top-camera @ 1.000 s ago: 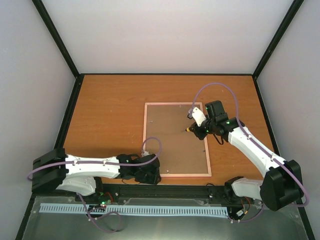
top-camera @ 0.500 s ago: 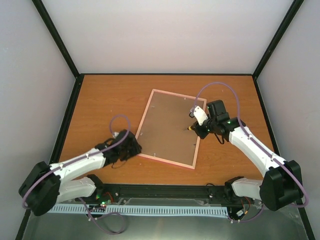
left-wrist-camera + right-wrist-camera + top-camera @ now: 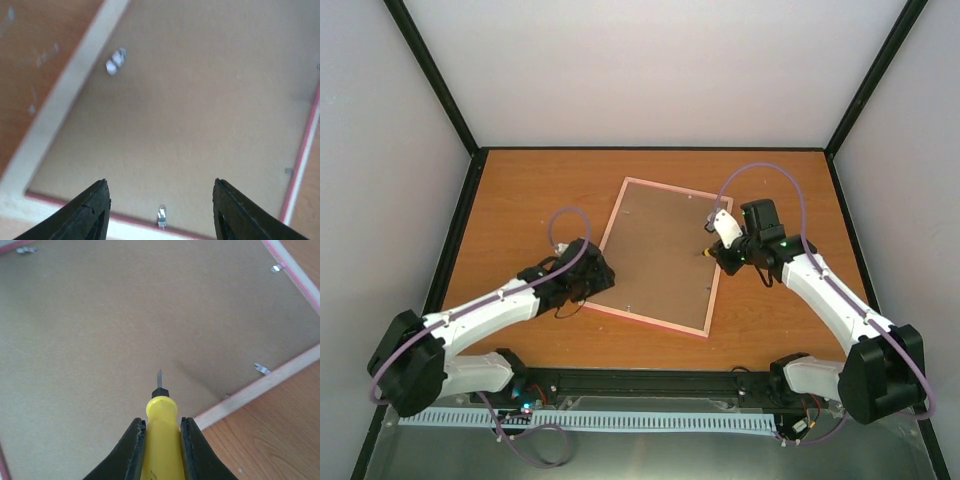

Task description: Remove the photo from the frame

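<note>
Brown backing panel (image 3: 655,255) is still sitting in the face-down frame (image 3: 645,320), which is lying tilted mid-table. The photo is presumably lying unseen beneath it, so nothing is out yet. Metal tabs (image 3: 261,368) are seemingly pinning the panel. At the frame's 3 o'clock edge the right gripper (image 3: 161,422) is clamping a yellow screwdriver (image 3: 161,440). The left gripper (image 3: 160,187) is hovering half open at 8 o'clock.

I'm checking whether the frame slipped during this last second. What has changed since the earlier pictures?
The frame turned clockwise as seen from above and slid away from the robot. The left claw, open, left the frame's near edge, swung left, then came over its left side. Unchanged: the right claw stays shut on the yellow screwdriver above the frame's back, barely shifted.
</note>
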Controlling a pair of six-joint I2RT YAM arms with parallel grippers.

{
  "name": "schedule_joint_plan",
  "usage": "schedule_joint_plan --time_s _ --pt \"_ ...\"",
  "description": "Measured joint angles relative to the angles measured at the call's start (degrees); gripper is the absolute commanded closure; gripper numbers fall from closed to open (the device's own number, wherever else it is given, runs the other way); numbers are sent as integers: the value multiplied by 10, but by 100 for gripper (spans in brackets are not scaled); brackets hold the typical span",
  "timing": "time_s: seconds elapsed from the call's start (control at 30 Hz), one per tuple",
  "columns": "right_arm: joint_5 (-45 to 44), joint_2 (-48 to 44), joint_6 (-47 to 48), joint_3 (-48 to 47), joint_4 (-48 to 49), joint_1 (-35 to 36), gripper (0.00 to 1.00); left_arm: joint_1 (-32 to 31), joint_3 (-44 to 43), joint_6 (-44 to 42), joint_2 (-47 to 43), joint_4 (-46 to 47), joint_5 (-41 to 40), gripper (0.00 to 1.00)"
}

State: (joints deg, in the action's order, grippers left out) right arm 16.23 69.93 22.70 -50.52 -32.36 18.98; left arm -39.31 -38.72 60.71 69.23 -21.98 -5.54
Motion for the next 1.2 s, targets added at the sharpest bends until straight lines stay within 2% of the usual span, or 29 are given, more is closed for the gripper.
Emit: schedule_joint_plan --time_s 0.13,0.4,0.83,1.2 --pt "-26 7 42 -7 -1 -24 97 -44 31 57 -23 -6 22 45" --pt "-51 90 126 -52 -6 -82 97 -59 61 123 20 -24 38 43" --pt "-64 108 239 -68 -39 -85 97 -59 36 138 93 -14 5 42" --pt "-54 112 247 -90 -72 -85 97 -44 34 128 102 2 -17 43"
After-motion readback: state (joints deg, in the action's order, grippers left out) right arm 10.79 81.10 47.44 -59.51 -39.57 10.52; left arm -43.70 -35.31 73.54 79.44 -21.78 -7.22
